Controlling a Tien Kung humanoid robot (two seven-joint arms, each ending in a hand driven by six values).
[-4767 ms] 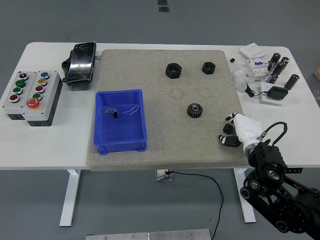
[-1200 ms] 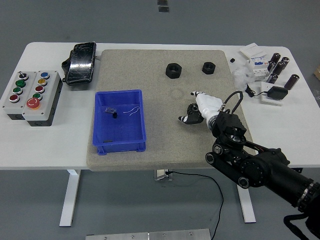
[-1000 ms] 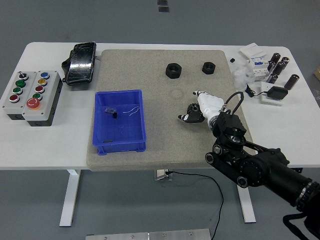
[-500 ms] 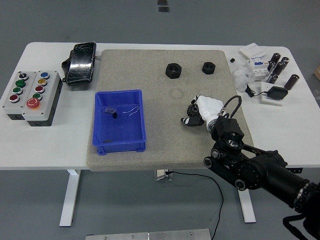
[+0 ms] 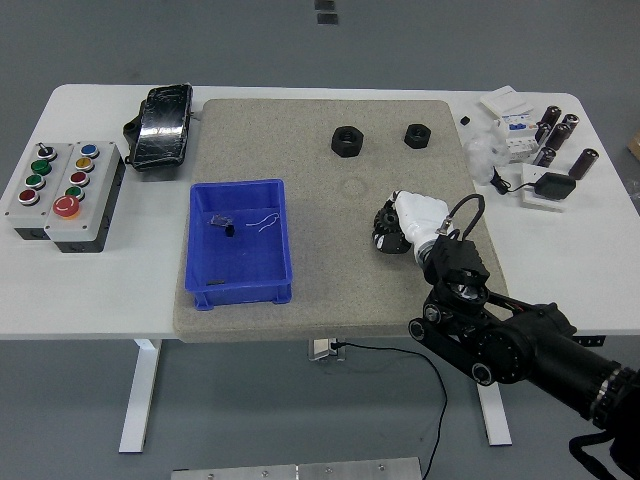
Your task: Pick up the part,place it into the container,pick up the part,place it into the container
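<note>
Gripping one gear [image 5: 386,226], the right hand [image 5: 408,222] leaves two nuts [image 5: 346,141] apart.

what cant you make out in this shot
- Gear, head view: mostly covered by the right robot hand, so the grip and whether it has left the mat cannot be told.
- Small item in the blue bin: too small to identify.
- Left robot hand: out of frame.
- Clutter at the table's far right: too small to tell apart.

Right arm [image 5: 520,345] is glossy black with rounded joint housings; a thin black cable loops at the wrist, and the hand [image 5: 408,223] looks white-shelled, fingertips possibly dark.
</note>
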